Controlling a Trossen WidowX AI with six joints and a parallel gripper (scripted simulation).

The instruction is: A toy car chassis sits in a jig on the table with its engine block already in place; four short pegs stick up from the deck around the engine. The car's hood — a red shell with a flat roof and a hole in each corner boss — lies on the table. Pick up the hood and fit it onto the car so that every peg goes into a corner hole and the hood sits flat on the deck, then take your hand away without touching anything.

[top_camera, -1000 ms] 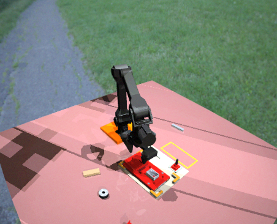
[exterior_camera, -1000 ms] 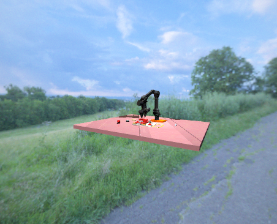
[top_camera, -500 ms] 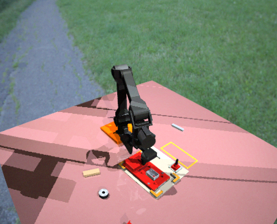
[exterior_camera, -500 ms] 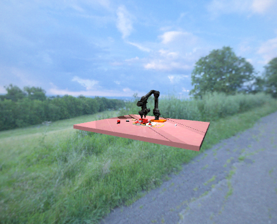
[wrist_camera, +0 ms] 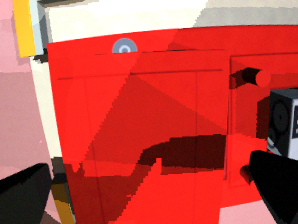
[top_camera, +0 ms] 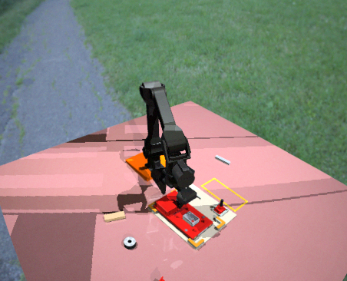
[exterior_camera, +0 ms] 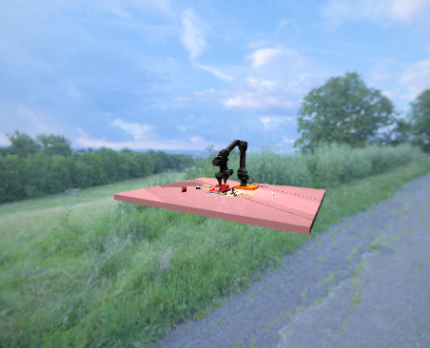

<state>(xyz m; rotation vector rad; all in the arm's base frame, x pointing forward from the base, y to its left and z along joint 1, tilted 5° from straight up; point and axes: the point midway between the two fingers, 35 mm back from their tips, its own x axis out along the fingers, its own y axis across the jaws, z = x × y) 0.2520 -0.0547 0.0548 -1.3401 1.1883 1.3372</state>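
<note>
Grass and a grey gravel path lie all around a pink table (top_camera: 278,230); trees and cloudy sky behind in the exterior view.

Gripper (top_camera: 186,196): released, fingers spread wide, nothing between them. It hangs low over the arm-side end of the red car. In the wrist view the two black fingertips show at the lower corners, one each side, with the red surface filling the space between.

Hood (wrist_camera: 147,143): which red surface is the loose shell and which is the chassis cannot be told apart for certain. In the top view a raised red slab (top_camera: 166,205) lies at the arm-side end of the car, directly under the gripper, partly hidden by it.

Chassis (top_camera: 183,220): red, lying on a cream jig plate (top_camera: 205,196) with yellow-orange corner brackets (top_camera: 196,242). Grey engine block (top_camera: 191,218) stands on the deck, just beyond the gripper. One flat grey disc visible at the upper edge of the red surface in the wrist view; a corner bracket sits just beside it, upper left.

Further out:
- small red-based piece with a black upright stick (top_camera: 220,208) on the plate's right edge
- yellow outlined rectangle (top_camera: 224,194) on the table, right of the plate
- orange base plate (top_camera: 137,166) under the arm (top_camera: 160,115)
- small grey bar (top_camera: 223,160), well apart to the right
- tan block (top_camera: 114,216) left of the jig
- dark ring with a pale centre (top_camera: 129,242), nearer the front edge
</note>
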